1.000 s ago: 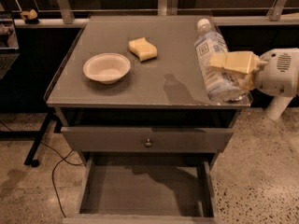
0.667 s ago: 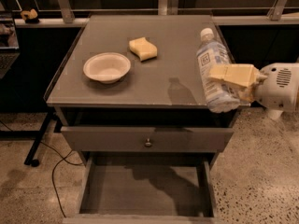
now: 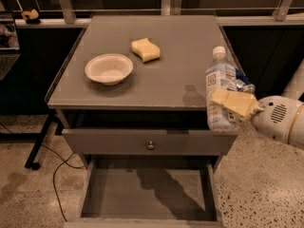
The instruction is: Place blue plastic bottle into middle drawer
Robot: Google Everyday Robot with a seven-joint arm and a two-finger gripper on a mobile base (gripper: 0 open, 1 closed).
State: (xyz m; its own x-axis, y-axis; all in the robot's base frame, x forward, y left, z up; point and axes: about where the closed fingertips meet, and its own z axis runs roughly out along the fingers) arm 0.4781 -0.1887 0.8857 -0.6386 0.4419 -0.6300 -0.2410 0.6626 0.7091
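Note:
The blue plastic bottle (image 3: 220, 90), clear with a white cap and a white, pale-blue label, is held nearly upright at the cabinet's front right corner. My gripper (image 3: 232, 103) comes in from the right and is shut on the bottle's lower half, its yellowish fingers (image 3: 236, 102) across the label. The middle drawer (image 3: 148, 194) is pulled out wide open below, with a plain grey floor and thin side walls. The bottle hangs above and to the right of the drawer's right wall.
A white bowl (image 3: 109, 69) and a yellow sponge (image 3: 145, 49) sit on the grey cabinet top (image 3: 156, 80). The drawer front with a round knob (image 3: 150, 146) is above the open drawer. A black cable (image 3: 54, 175) lies on the speckled floor at the left.
The gripper has carried the bottle forward and down off the cabinet top toward the front right corner, and the bottle has swung more upright.

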